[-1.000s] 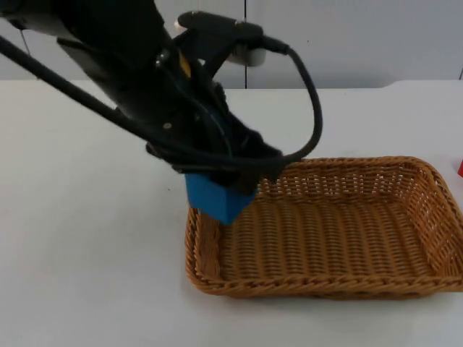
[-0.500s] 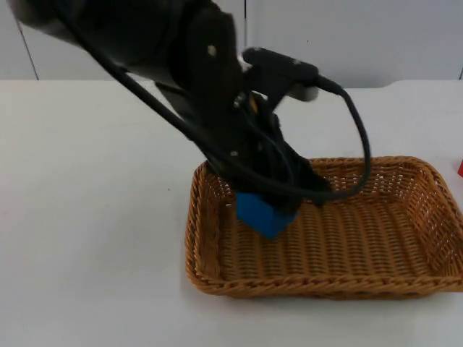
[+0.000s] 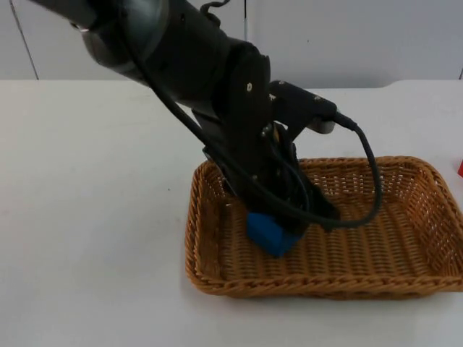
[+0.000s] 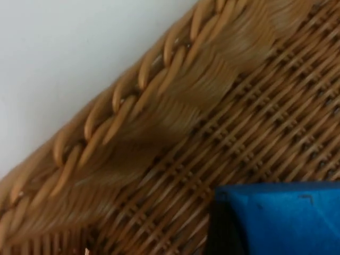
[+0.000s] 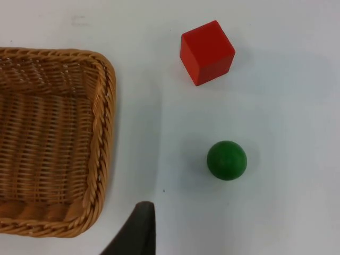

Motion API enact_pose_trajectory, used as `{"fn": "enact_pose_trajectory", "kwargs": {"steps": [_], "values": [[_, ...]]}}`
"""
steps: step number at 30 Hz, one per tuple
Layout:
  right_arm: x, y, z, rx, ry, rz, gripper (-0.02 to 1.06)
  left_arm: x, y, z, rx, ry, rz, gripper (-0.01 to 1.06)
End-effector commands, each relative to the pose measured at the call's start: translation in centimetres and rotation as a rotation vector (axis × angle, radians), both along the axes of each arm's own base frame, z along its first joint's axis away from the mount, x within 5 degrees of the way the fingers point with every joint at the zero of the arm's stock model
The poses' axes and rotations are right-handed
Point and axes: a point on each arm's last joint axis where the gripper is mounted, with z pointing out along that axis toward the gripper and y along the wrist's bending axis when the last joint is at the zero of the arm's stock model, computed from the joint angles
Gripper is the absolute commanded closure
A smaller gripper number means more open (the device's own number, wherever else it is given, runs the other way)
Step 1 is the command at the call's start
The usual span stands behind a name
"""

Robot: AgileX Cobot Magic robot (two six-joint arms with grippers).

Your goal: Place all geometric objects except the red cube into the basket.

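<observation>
1. Your left gripper (image 3: 278, 235) is reaching down inside the wicker basket (image 3: 423, 271), toward the basket's left half, and it is gripping a blue block (image 3: 269, 233) between its fingers
2. Seen from above, the blue block is sitting low over the woven floor, just inside the basket's left wall; whether it is touching the floor you cannot tell
3. Looking through the left wrist camera, the blue block (image 4: 281, 218) is filling the space beside the braided rim of the basket (image 4: 133, 95), with the weave close beneath it
4. Your right gripper (image 5: 139, 234) is waiting above the white table (image 5: 287, 64) outside the basket's right end; whether its fingers are parted or closed cannot be made out
5. From the right wrist camera, a green ball (image 5: 227, 160) is resting on the table near the basket (image 5: 103, 133) but apart from it, and the red cube (image 5: 206, 51) is sitting beyond the ball
6. You are judging the step in hand as dropping off the blue block, so the next move is calling for parting the left fingers and lifting clear of the rim
7. After that, the green ball is looking like the remaining piece to collect, while the red cube is staying out
</observation>
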Motion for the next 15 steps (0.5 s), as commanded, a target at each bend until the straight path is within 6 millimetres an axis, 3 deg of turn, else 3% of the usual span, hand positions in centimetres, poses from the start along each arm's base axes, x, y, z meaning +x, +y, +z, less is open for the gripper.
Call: {"fn": "enact_pose_trajectory", "kwargs": {"steps": [1, 15], "values": [[0.01, -0.10, 0.11, -0.003, -0.014, -0.005, -0.01, 0.16, -0.33, -0.15, -0.009, -0.020, -0.010, 1.05], [-0.01, -0.11, 0.08, 0.004, -0.011, -0.014, -0.01, 0.66, -0.63, -0.74, -0.030, -0.074, -0.022, 1.05]]}}
